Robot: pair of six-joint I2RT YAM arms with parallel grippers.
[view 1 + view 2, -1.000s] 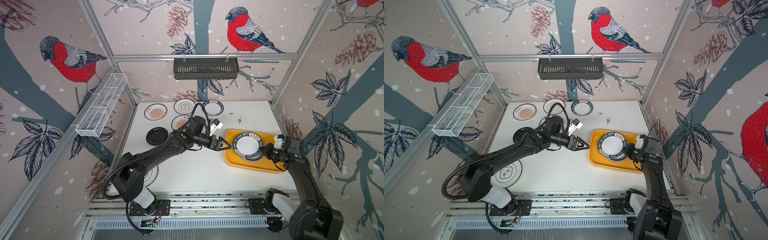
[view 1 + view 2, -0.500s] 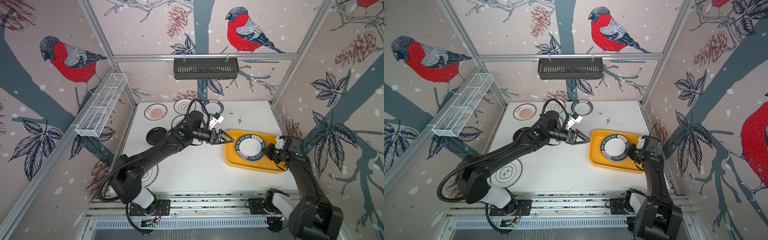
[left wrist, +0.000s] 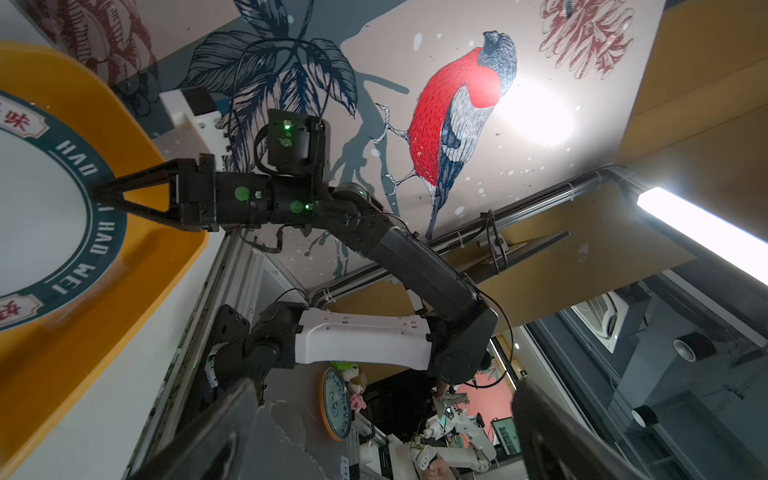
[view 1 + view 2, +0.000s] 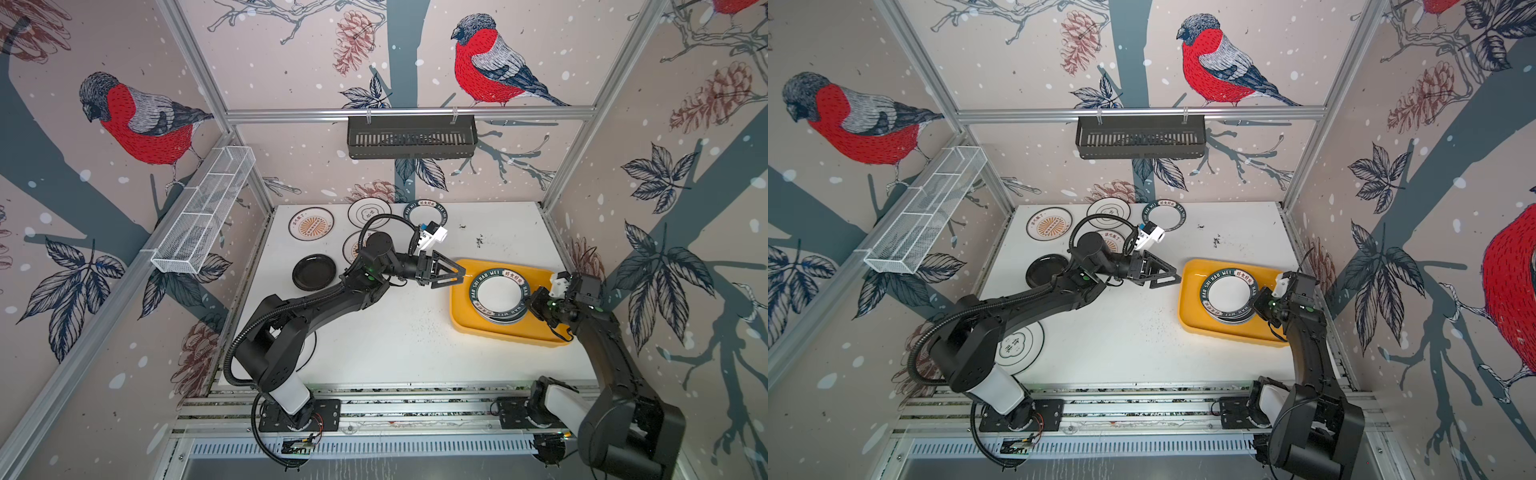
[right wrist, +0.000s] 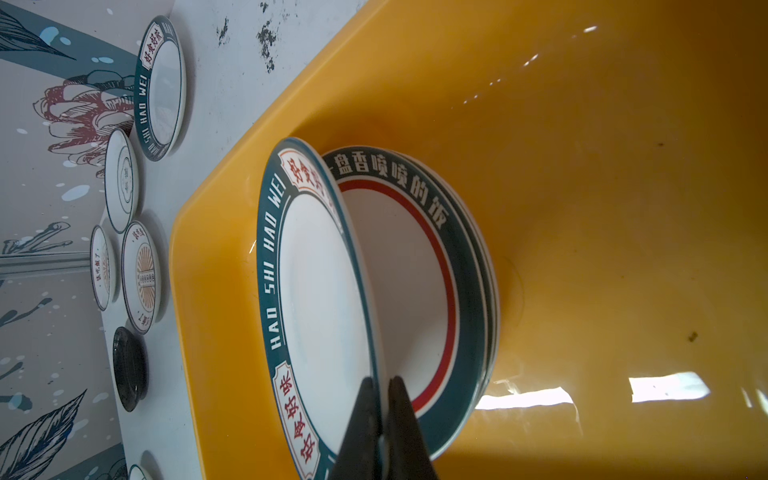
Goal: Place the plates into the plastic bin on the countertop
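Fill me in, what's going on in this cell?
The right gripper is shut on the rim of a green-rimmed plate, holding it tilted over the plate stack in the yellow bin. The left gripper hangs open and empty beside the bin. Several plates, including a black plate, lie on the countertop.

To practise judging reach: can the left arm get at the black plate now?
Probably yes: the black plate lies uncovered beside that arm, and the left gripper is open and empty, though it must fold back.

I see a black slotted basket [image 4: 411, 137] hanging from the far rail [image 4: 291, 114], and a white wire-mesh basket [image 4: 203, 210] fixed high along the left side.
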